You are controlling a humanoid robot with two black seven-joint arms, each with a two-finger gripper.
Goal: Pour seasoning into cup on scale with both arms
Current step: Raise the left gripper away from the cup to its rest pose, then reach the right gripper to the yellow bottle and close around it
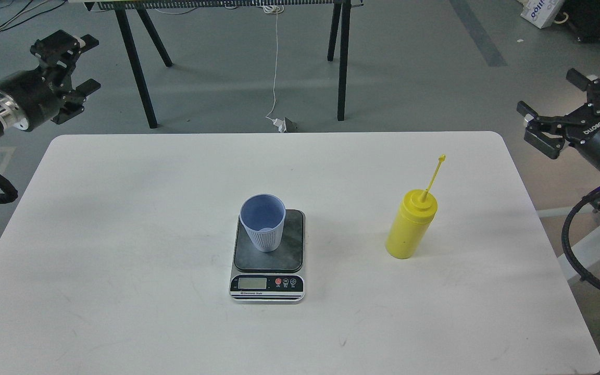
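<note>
The light blue cup (263, 222) stands upright on the dark plate of the scale (269, 255) at the middle of the white table (123, 234). The yellow seasoning bottle (410, 224) stands upright to the right of the scale, its cap strap sticking up. My left gripper (71, 65) is open and empty, off the table's far left corner. My right gripper (560, 104) is open and empty, beyond the table's right edge, up and to the right of the bottle.
Black trestle legs (341, 57) and a white cable (276, 67) stand on the grey floor behind the table. A white surface (591, 245) lies off the right edge under my right arm.
</note>
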